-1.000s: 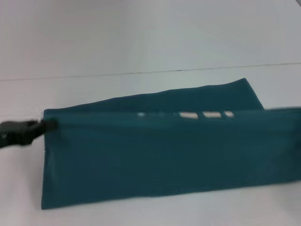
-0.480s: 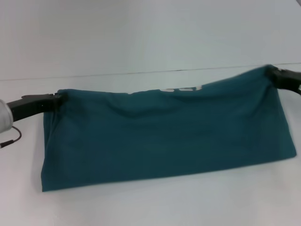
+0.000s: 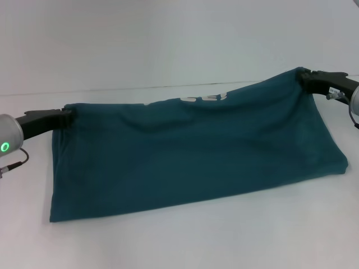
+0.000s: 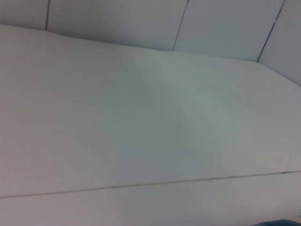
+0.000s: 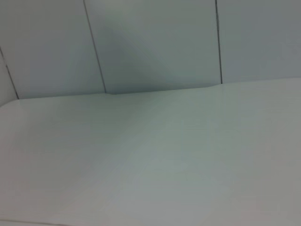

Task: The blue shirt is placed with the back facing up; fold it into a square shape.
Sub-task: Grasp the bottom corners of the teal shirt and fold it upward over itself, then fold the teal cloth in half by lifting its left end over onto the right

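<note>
We have the dark teal-blue cotton shirt (image 3: 190, 157) stretched as a long band across the middle of the white table (image 3: 179, 241), its near fold lying on the surface from seven o'clock to four o'clock while the far edge hangs lifted. Our left gripper (image 3: 68, 117), at nine o'clock, is clenched on the far left corner, and our right gripper (image 3: 305, 78), at two o'clock, pinches the far right corner a little higher. The risks we see are a corner slipping from one pinch, or the uneven heights laying the flap down skewed, so the fold would not come out square. The cloth looks soft, matte and limp, sagging between the two holds, with a strip of white lettering (image 3: 205, 99) showing near twelve o'clock. The wrist views show only bare table and wall panels.
</note>
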`<state>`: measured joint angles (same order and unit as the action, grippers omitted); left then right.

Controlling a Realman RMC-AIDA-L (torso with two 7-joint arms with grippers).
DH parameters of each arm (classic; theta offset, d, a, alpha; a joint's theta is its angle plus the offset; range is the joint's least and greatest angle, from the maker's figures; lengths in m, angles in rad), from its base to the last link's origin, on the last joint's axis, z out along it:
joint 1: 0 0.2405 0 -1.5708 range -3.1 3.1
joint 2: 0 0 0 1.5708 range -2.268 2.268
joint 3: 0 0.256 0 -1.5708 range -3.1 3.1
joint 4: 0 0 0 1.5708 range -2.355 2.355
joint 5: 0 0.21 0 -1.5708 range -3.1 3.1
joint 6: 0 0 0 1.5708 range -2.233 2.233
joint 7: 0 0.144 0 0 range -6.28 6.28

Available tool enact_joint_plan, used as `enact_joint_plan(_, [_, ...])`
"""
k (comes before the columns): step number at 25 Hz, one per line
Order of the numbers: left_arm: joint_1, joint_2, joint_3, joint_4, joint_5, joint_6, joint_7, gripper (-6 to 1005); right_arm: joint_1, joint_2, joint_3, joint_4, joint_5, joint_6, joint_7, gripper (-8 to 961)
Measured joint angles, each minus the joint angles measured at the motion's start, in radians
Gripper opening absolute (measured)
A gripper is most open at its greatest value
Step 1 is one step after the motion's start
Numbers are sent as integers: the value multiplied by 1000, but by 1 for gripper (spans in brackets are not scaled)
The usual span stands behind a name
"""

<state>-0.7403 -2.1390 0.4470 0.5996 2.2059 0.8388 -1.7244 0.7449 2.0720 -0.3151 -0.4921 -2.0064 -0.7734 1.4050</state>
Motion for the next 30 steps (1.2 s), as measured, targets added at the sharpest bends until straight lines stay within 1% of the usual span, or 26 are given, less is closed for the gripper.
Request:
enact_joint_plan(4, [0,0,4,-4,-4,-17,0,88,1,0,-6,8,6,15,-1,174])
enact_joint_plan(8, [7,-7,1,-3,-33,-49,0,115,0,3,-28,13,6,54,-5,188])
enact_joint_plan(13, [36,-9,-8,1,-104,-90,-5,149,-9,8,-39,7,11,106,-5,206])
enact_joint_plan(15, [57,-10,-9,8,-147,-108,-5,163,-17,4,-37,3,30,109,-4,213])
enact_joint_plan(17, [64,-10,-9,11,-163,-112,-5,234,-29,-6,-41,0,66,81,-2,220])
enact_joint_plan(18, [86,-10,-8,28,-198,-109,-6,270,-35,-12,-43,-4,79,61,-1,223])
enact_joint_plan(20, [106,-10,-6,49,-217,-82,-16,341,-48,-23,-44,-17,92,7,22,297])
enact_joint_plan(23, [137,-8,-3,79,-236,4,-46,438,-71,-35,-47,-46,91,-83,89,409])
enact_joint_plan(26, [165,3,-4,98,-243,134,-81,529,-102,-52,-54,-65,89,-192,165,546])
enact_joint_plan(29, [192,9,-2,119,-239,249,-115,620,-148,-74,-85,-88,87,-301,264,695])
enact_joint_plan(30, [199,10,-1,124,-238,278,-120,666,-161,-80,-97,-95,87,-330,295,721])
